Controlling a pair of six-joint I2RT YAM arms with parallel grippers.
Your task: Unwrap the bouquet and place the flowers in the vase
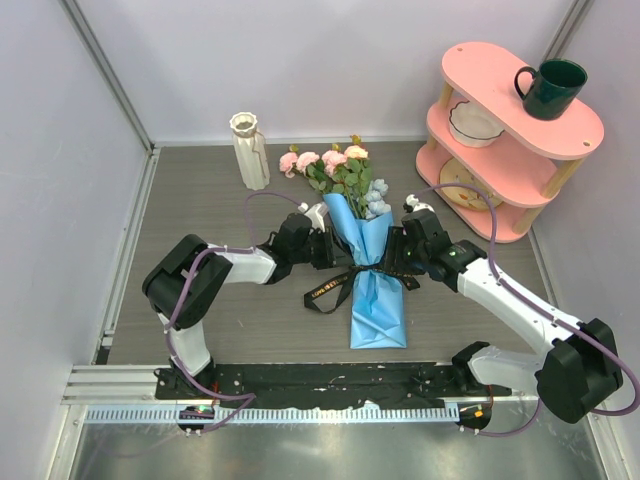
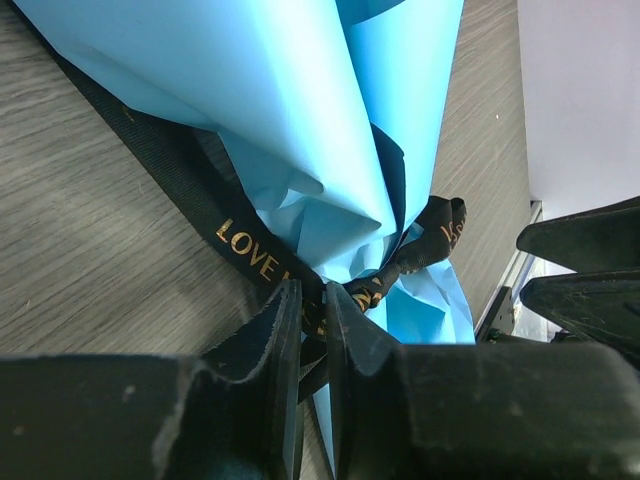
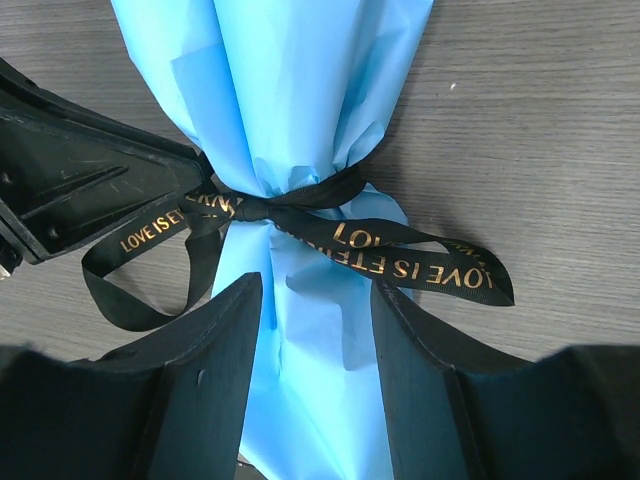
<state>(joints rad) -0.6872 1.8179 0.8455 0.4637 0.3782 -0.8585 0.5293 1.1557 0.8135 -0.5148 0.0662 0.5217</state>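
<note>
bouquet [image 1: 378,300]: lies flat mid-tabletop between the two arms, blooms toward the far end, paper tail toward the near end.
flowers [image 1: 335,165]: pink and peach roses, pale blue clusters and green leaves at the far mouth of the paper. Top camera only; both wrist views are cropped to the paper and ribbon.
wrap [image 3: 300,80]: smooth matte sky-blue paper in long folds and creases, pinched to a waist and flaring on either side.
ribbon [image 3: 420,262]: flat black woven band with gold capitals, "LOVE IS" legible. Tied round the waist; the right wrist view shows the knot [image 3: 250,207], one loop left and one loop right.
vase [image 1: 250,152]: upright, left of the bouquet and close beside its blooms. Cream, ribbed, with a scalloped lip. Top camera only.
left pincer [image 2: 312,320]: at the waist from the left, narrow, with a strand of ribbon caught between its fingers. Only its own wrist view shows this; from above it is a dark mass against the paper.
right pincer [image 3: 318,300]: at the waist from the right, fingers apart and astride the wrap just beside the knot. Cannot tell whether they press the paper.
tabletop [image 1: 200,200]: grey wood grain, matte.
shelf [image 1: 500,70]: far right, pink, rounded, three tiers on pale pegs.
mug [image 1: 550,88]: dark green, glossy, on the top tier.
bowl [image 1: 475,122]: white, on the middle tier.
plate [image 1: 462,185]: pale, on the lowest tier, partly hidden.
</note>
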